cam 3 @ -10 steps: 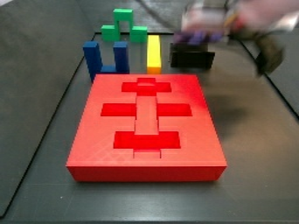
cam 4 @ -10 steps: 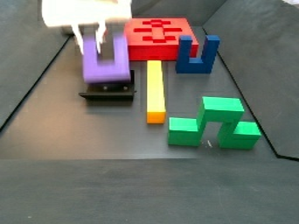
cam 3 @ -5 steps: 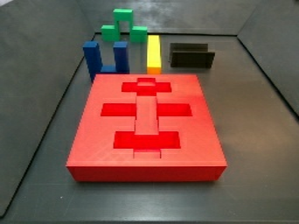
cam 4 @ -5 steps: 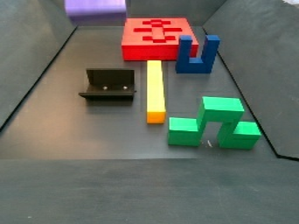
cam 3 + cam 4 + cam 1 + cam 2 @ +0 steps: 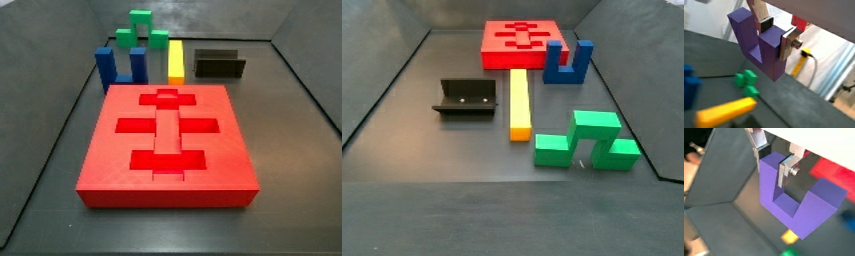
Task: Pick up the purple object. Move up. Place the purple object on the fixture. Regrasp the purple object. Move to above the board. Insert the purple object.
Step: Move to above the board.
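Observation:
In both wrist views my gripper is shut on one prong of the purple object, a U-shaped block hanging high above the floor. Neither the gripper nor the purple object shows in the side views. The fixture stands on the floor with nothing on it. The red board lies flat with its cross and bar recesses unfilled; a wrist view shows a red patch of the board past the block.
A blue U-shaped block stands by the board's end. A yellow bar lies between it and the fixture. Green blocks sit beyond the bar. Dark walls ring the floor.
One second ago the gripper held the purple object at the fixture. It then rose with the block to the top of the side views, and now both are out of those views.

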You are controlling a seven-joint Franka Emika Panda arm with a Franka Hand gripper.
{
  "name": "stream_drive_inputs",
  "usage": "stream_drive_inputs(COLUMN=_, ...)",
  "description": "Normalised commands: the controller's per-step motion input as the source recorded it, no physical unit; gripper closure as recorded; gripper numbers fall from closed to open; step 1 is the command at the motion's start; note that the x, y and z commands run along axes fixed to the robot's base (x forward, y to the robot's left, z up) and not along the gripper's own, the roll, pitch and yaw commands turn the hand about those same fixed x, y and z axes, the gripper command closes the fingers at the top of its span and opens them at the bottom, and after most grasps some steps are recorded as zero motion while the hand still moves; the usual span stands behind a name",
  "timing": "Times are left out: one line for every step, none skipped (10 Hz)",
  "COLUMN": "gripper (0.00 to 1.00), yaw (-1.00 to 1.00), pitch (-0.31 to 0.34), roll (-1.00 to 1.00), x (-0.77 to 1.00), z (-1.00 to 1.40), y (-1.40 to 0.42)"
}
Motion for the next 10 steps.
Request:
stream_drive_inputs(gripper=1.0, yaw=-0.04, pitch=-0.065, roll=-1.0, x=-1.4, z=0.26, y=-1.26)
stream_drive_inputs(gripper=1.0, yaw=-0.04, pitch=-0.066, roll=-1.0, x=-1.4, z=0.28, y=-1.27)
stream_drive_inputs(gripper=1.0, yaw=-0.04, pitch=-0.066, roll=-1.0, x=-1.4, z=0.28, y=-1.27)
stream_drive_inputs(gripper=1.0, yaw=-0.04, pitch=-0.066, roll=-1.0, x=-0.86, z=0.15, y=-0.75)
stream_drive_inputs(gripper=1.0, yaw=-0.04, pitch=-0.052, roll=-1.0, x=-0.26, z=0.02, y=-0.19)
stream_drive_inputs(gripper=1.0, yaw=-0.05, pitch=-0.038, roll=-1.0, x=-0.15, z=0.02, y=-0.12)
stream_drive_inputs(gripper=1.0, yaw=-0.05, pitch=-0.048, roll=-1.0, x=-0.1, z=0.02, y=-0.07)
stream_drive_inputs(gripper=1.0, yaw=-0.05, pitch=-0.066, roll=-1.0, x=-0.09, z=0.0, y=-0.01)
stream_drive_inputs(gripper=1.0, yaw=-0.04, pitch=-0.062, roll=-0.78, x=-0.08, z=0.01, y=0.02)
stream_drive_inputs(gripper=1.0, yaw=-0.03, pitch=-0.061, roll=-0.61, x=-0.07, z=0.0, y=0.02)
